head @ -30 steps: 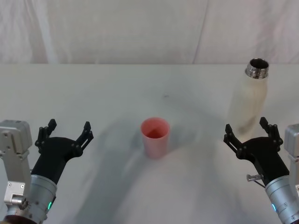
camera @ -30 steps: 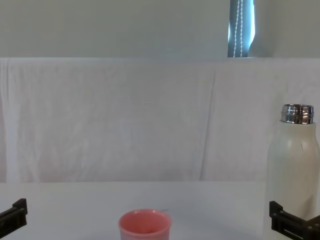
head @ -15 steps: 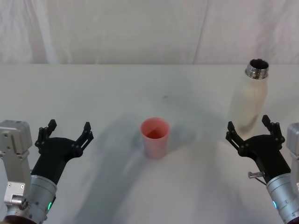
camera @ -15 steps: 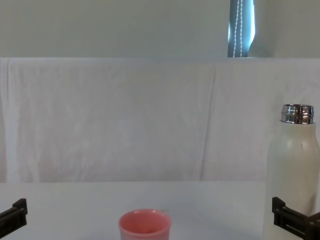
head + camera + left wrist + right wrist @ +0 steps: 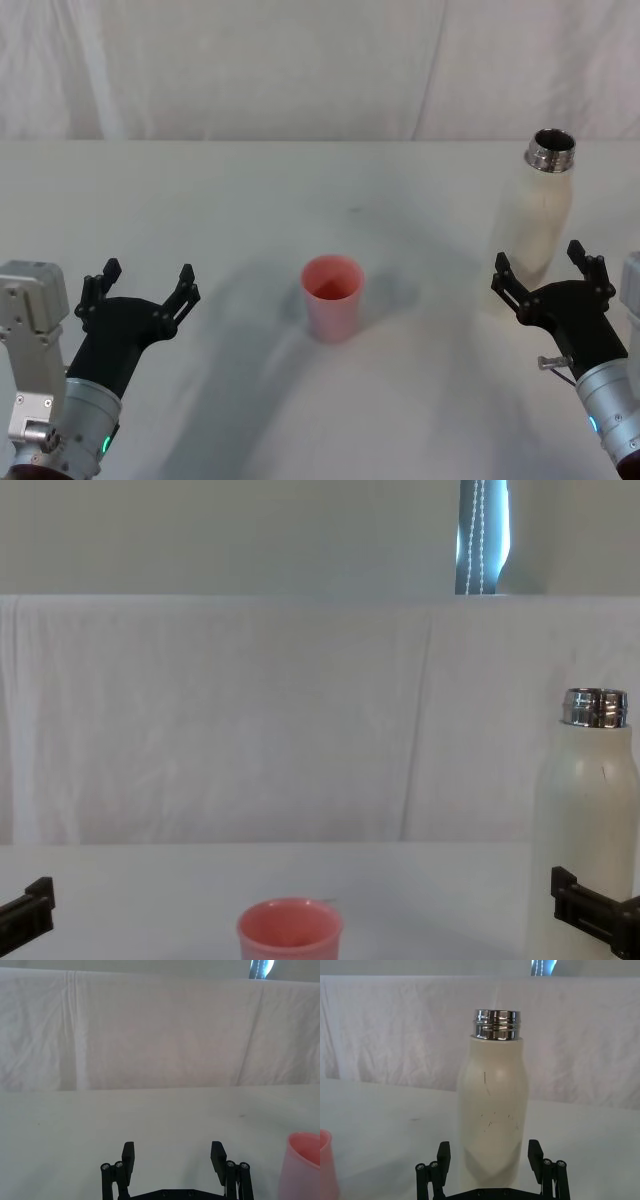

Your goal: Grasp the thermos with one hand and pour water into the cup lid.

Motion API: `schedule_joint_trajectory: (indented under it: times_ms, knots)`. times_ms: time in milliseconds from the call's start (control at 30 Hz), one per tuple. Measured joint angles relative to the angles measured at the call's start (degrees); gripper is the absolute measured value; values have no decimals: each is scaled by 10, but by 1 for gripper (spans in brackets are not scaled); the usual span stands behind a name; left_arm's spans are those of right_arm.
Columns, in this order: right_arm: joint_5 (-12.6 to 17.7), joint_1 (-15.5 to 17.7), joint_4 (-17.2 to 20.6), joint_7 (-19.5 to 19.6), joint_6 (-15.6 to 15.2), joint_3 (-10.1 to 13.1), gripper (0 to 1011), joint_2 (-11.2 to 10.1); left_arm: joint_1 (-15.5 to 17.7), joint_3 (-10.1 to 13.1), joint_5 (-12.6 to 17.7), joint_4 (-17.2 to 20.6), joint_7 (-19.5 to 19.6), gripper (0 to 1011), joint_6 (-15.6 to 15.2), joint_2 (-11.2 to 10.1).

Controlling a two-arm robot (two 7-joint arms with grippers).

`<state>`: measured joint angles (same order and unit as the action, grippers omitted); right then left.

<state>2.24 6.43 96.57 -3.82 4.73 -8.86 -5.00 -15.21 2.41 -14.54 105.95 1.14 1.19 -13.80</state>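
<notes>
1. A plain white table (image 5: 250, 190) carries everything, and a wrinkled white cloth (image 5: 300, 60) hangs as a backdrop along its far edge.
2. Taking the pink cup (image 5: 332, 296) as the landmark, it stands upright near the table's middle, its mouth open and facing up.
3. The left gripper (image 5: 139, 288) hangs low over the table well to the left of the cup, its jaws spread wide with nothing between them and touching nothing.
4. The thermos (image 5: 535, 212) stands upright well to the right of the cup and farther back, its cap off and its steel neck bare.
5. The right gripper (image 5: 549, 270) sits to the right of the cup, just in front of the thermos, jaws wide apart and holding nothing.
6. The chest view adds a strip of window (image 5: 483, 537) above the cloth, which the head view lacks.
7. The right wrist view shows the thermos body (image 5: 492, 1120) standing between the two black fingers (image 5: 536, 1156); whether they touch it cannot be told.
8. The left wrist view catches the cup's edge (image 5: 302, 1165) off to one side of its spread fingers (image 5: 128, 1157).
</notes>
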Motion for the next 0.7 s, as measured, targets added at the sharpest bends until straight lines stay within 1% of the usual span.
schedule_joint_trajectory:
  times_ms: [167,700]
  knots:
    - [1,-13,-12,-7,1,5,1002,6,0,0,0,0,0,1001,0,0]
    - [11,-35,-33,-20,3,10,1002,16,0,0,0,0,0,1001,0,0]
